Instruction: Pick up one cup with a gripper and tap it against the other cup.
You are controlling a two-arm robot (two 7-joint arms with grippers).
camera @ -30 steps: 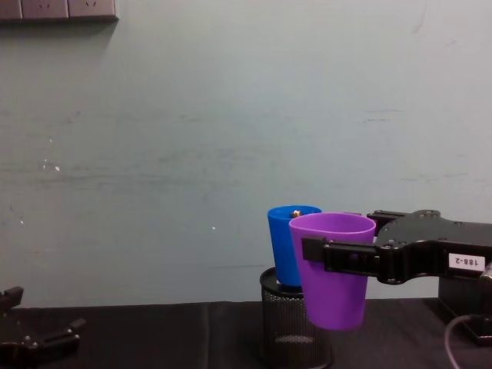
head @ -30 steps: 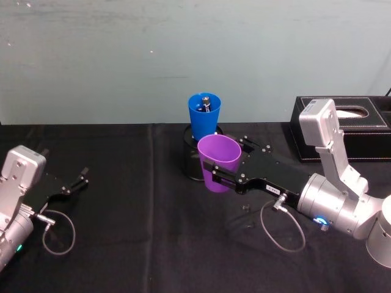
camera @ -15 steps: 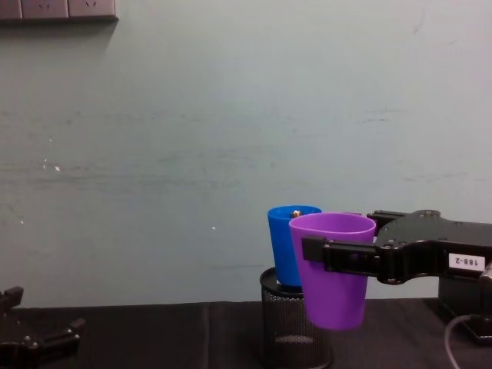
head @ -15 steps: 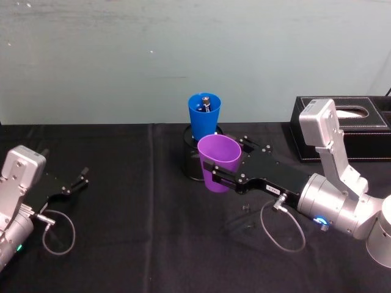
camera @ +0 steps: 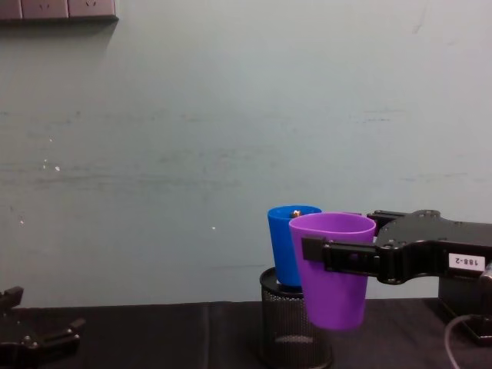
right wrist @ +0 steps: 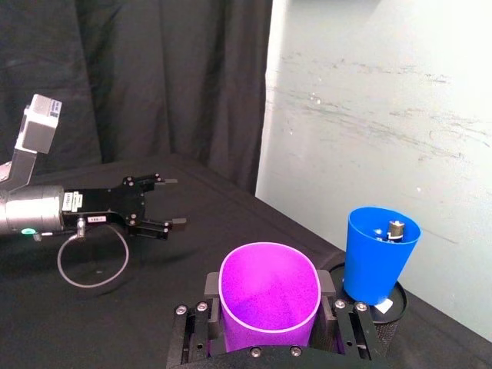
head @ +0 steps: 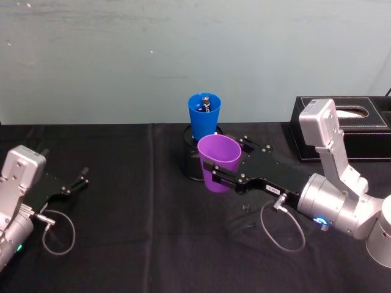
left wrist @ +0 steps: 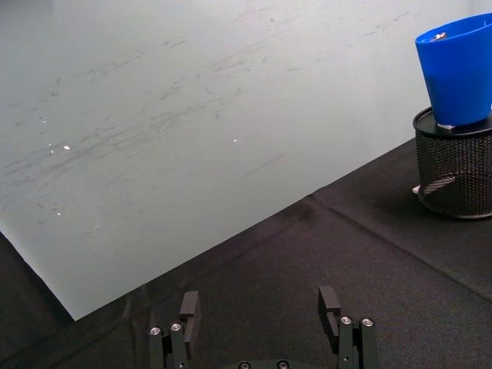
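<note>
no change to log over the last second. the right tool point(head: 221, 173) sits where it was, the purple cup point(head: 218, 152) has not crept toward the blue cup point(head: 203, 117), and the lift height reads the same in the chest view. take that as a pause, operator, not a tap. your pick-up is done; by my judgement the contact is not yet made.

right tool: clamped on the purple cup, a finger on each side of it just under the rim. the cup is upright and clear of the counter point(head: 134, 232). it hangs at centre, just nearer than the blue cup and a little right of it. the right wrist view shows a sliver of background between the two, so they are apart, though close. a short push farther and slightly left should close it.

blue cup: upright, standing on top of the black mesh holder point(head: 189, 163) at far centre. its rim reads a touch higher than the purple rim in the chest view. something small and dark with a shiny cap sits inside; can't tell what. judgement: the cup is perched, not planted, so tap lightly or you may rock it.

purple cup: smooth, tapered, opaque, empty. the mouth looks a little oval in the right wrist view; whether the grip squeezes it, i cannot tell.

left tool point(head: 74, 183): fingers spread wide, holding nothing, parked at the near left of the counter.
</note>
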